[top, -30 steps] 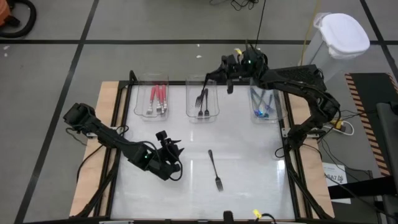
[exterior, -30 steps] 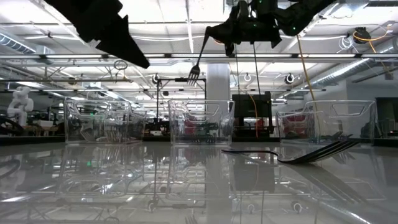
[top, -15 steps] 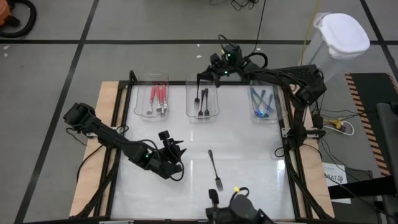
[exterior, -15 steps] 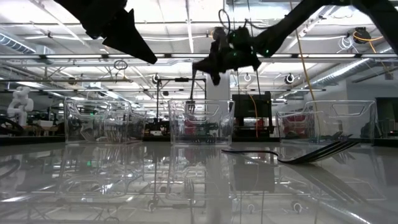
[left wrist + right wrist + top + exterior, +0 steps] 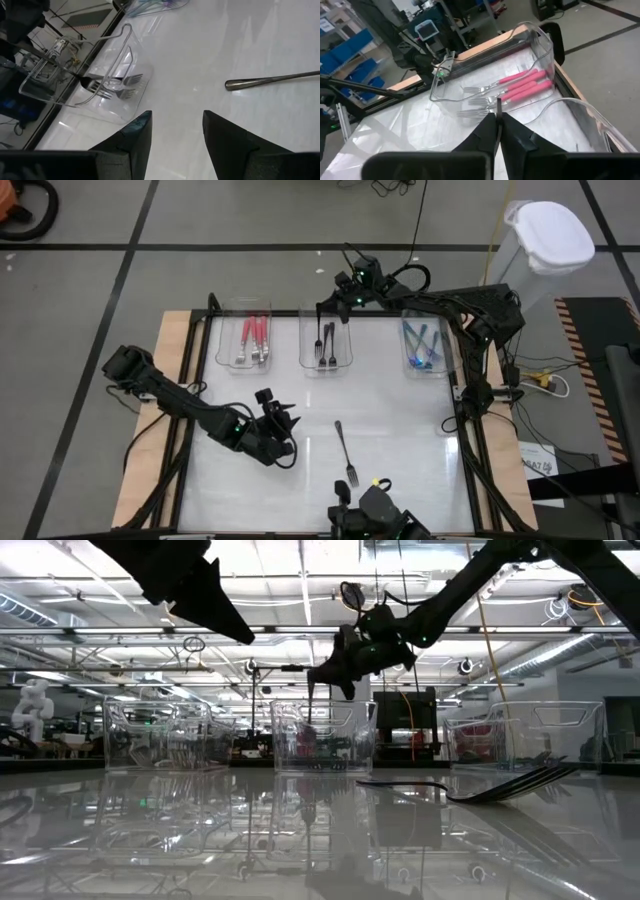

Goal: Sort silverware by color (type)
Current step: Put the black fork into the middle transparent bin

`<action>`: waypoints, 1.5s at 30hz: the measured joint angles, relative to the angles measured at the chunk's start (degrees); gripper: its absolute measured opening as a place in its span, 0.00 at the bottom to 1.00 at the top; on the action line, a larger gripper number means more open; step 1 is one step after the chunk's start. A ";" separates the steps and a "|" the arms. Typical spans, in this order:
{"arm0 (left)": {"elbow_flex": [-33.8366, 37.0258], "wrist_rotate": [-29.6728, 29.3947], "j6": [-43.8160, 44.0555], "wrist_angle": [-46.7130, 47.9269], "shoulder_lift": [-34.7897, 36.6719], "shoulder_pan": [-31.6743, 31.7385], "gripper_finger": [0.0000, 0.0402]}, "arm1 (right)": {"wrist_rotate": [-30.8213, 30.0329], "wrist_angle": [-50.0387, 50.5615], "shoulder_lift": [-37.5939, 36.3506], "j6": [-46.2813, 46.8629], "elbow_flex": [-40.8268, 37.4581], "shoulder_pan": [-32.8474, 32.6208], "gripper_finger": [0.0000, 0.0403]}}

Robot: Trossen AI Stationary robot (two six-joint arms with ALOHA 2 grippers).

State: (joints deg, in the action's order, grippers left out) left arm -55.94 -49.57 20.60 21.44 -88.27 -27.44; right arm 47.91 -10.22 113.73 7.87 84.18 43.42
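Three clear trays stand along the far edge. The left tray (image 5: pixel 245 340) holds pink-handled forks (image 5: pixel 525 82), the middle tray (image 5: pixel 327 365) black forks (image 5: pixel 122 85), the right tray (image 5: pixel 423 365) blue-teal ones (image 5: pixel 420 345). Another black fork (image 5: pixel 345 452) lies flat on the table in the middle. My right gripper (image 5: pixel 333 310) hangs over the middle tray's far left corner, shut on a black fork (image 5: pixel 313 698). My left gripper (image 5: pixel 277 425) hovers open at the table's left middle, holding nothing. My right gripper pinches the black fork's thin handle (image 5: pixel 498 106) between its two fingers, near its upper end. The fingers come slanting down from the far right. The fork hangs nearly upright, tines down, its lower end (image 5: pixel 313 718) inside the middle tray, below the rim.
A bin with a white lid (image 5: pixel 548 235) stands beyond the table's far right corner. A dark device (image 5: pixel 375 515) sits at the near edge. Bare table lies between the trays and the loose fork.
My right gripper has come down and toward the table's left, onto the middle tray, still shut on the black fork. The fork, slanted high above the tray before, now hangs nearly upright with its tines inside the tray, below the rim.
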 joint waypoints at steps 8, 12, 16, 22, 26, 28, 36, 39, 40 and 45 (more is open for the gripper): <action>0.01 -0.02 0.00 -0.01 -0.01 -0.02 0.44 | -0.14 3.29 0.00 -1.00 0.00 -0.01 0.11; 0.01 -0.02 0.02 -0.03 -0.02 -0.02 0.44 | -0.18 4.97 0.00 -1.67 0.00 -0.05 0.12; -0.01 -0.02 0.02 -0.03 -0.02 -0.02 0.44 | -0.34 5.03 0.00 -1.50 0.00 -0.08 0.12; -0.01 -0.04 0.04 -0.05 -0.02 0.00 0.44 | -6.70 7.56 0.00 -3.98 0.00 -1.14 0.17; -0.01 -0.04 0.04 -0.06 -0.02 0.00 0.44 | -11.96 9.32 0.00 -6.61 0.00 -2.10 0.29; -0.01 -0.04 0.04 -0.03 -0.02 0.00 0.44 | -13.49 9.31 0.00 -7.02 0.00 -2.41 0.36; -0.01 -0.04 0.04 -0.03 -0.02 0.00 0.44 | -15.36 8.71 0.00 -7.54 -0.02 -3.24 0.52; -0.01 -0.05 0.04 -0.03 -0.02 0.00 0.44 | -16.60 8.81 0.00 -7.70 -0.02 -3.45 0.54; -0.01 -0.05 0.05 -0.03 -0.02 0.00 0.44 | -16.62 8.79 0.00 -7.70 -0.02 -3.48 0.54; -0.01 -0.04 0.09 -0.03 -0.02 0.00 0.44 | -16.66 8.84 0.00 -7.56 -0.02 -3.48 0.55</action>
State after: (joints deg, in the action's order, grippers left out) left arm -55.94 -49.60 20.69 21.41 -88.29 -27.44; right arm 31.25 -1.38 113.73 0.31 84.16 39.94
